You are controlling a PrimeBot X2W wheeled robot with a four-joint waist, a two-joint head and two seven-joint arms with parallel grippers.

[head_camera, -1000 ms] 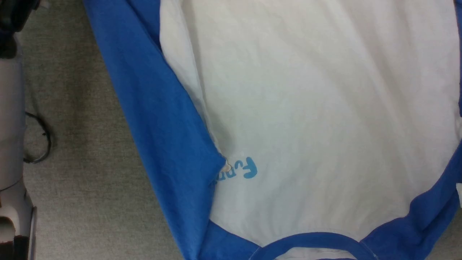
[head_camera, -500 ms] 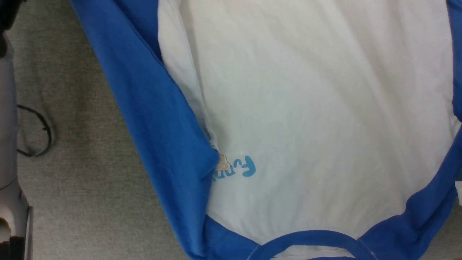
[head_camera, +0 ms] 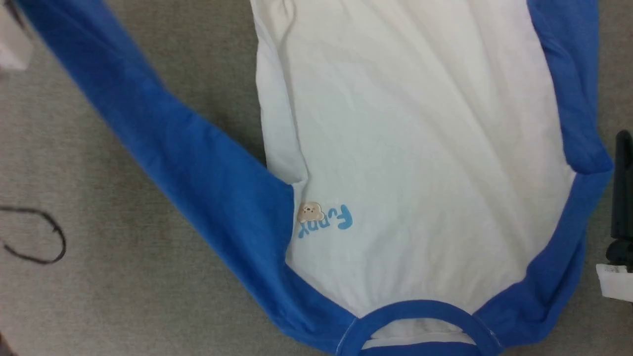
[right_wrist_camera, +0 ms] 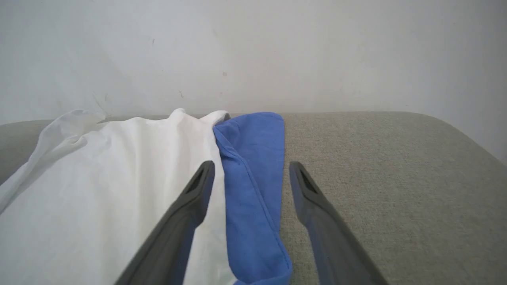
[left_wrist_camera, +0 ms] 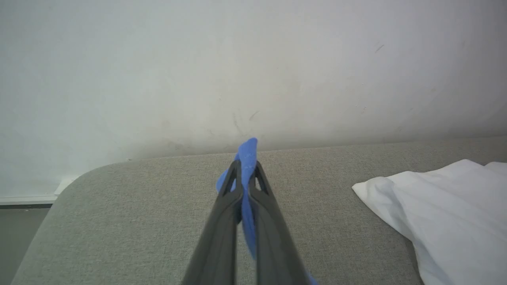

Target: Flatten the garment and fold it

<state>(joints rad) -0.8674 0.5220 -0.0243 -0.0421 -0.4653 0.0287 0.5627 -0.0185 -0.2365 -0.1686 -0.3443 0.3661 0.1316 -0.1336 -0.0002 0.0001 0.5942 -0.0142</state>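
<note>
Left pincer (left_wrist_camera: pixel 247 168) is pinching the blue sleeve (head_camera: pixel 173 148) of the white cotton T-shirt (head_camera: pixel 420 148) to spread it; right pincer (right_wrist_camera: pixel 251 166) is hanging open.

R gripper (right_wrist_camera: pixel 250 178) fingers spread wide, above garment's (right_wrist_camera: pixel 103 186) blue sleeve (right_wrist_camera: pixel 253 166), grey padded surface (right_wrist_camera: pixel 380 178), pale wall (right_wrist_camera: pixel 253 51) behind

Grey woven-fabric table (head_camera: pixel 128 287), flat, rounded corners seen in both wrist views (left_wrist_camera: pixel 83 178). Thin black cord (head_camera: pixel 65 243) lies on the fabric at head view's left edge, curled in an open loop, partly cut off by the frame. Pale off-white wall (left_wrist_camera: pixel 253 59) directly behind the table, with faint dark scuff marks (left_wrist_camera: pixel 253 115). White skirting strip (left_wrist_camera: pixel 23 198) at the wall's foot, dark floor (left_wrist_camera: pixel 18 229) below.
</note>
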